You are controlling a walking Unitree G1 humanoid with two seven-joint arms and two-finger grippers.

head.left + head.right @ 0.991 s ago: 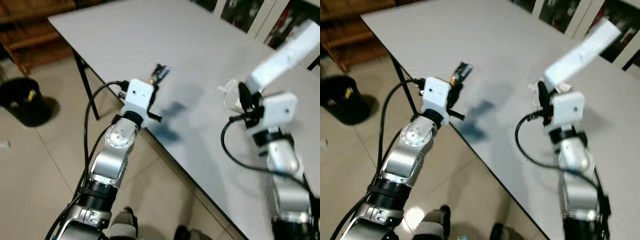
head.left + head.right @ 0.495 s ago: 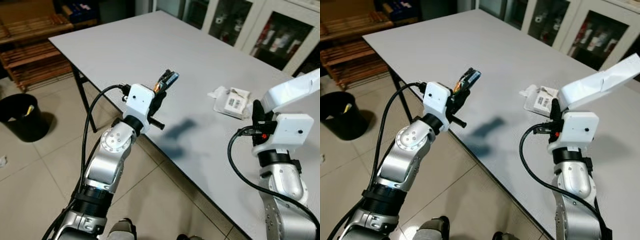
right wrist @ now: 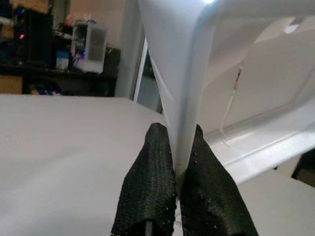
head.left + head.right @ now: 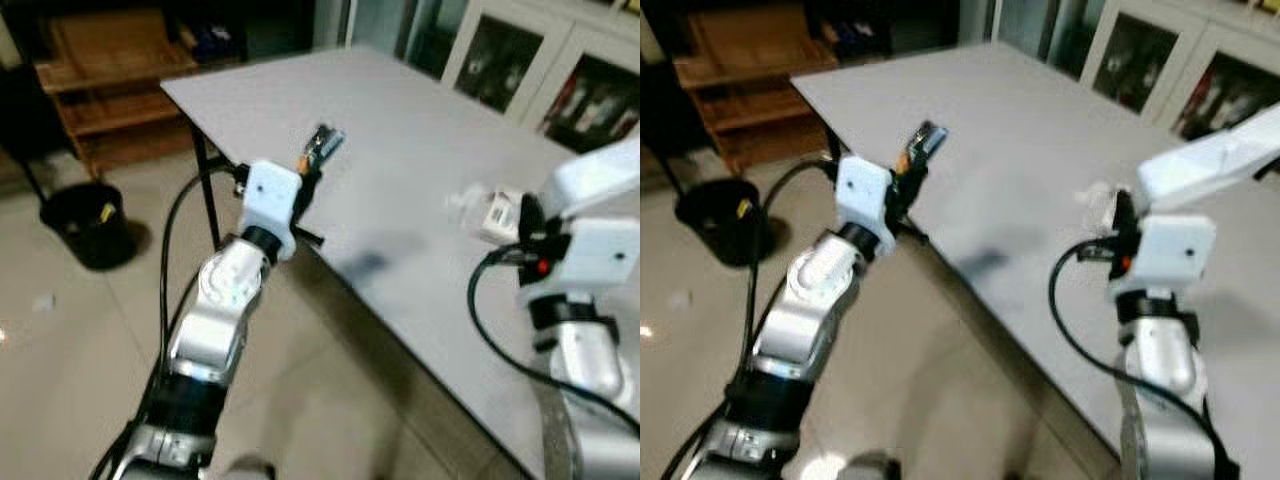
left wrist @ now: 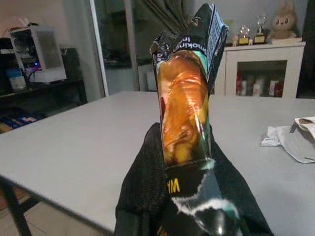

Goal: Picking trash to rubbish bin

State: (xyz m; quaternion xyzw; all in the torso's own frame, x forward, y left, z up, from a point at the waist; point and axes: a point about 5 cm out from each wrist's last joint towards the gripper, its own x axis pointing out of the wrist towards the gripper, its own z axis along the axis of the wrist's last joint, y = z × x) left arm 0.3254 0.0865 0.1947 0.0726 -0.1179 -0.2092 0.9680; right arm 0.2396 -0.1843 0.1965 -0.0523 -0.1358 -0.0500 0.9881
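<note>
The left gripper is closed on a crumpled snack wrapper and holds it up above the near edge of the grey table. The wrapper is dark green and black with an orange picture. White letters near its top read "moking", but the start of the word is folded away. More letters low on the wrapper are torn and upside down, so they cannot be read. The black fingers hide the bottom of the wrapper.

The right gripper is closed on a white carton, pinching a thin edge of it, and holds it above the table on the far side from the wrapper. The top of the carton is cut off at the picture's edge. In the head views it is blurry and no writing shows on it.

More white trash lies on the table just beside the right gripper. It looks like crumpled paper with a small printed label, but the print is too blurred to read. In the left wrist view its edge is cut off.

A black rubbish bin stands on the tiled floor, a short way from the table's corner leg. Something yellow shows at its rim. Wooden shelves stand behind the bin. Cabinets with glass doors stand behind the table, and what is inside them is too dim to tell.
</note>
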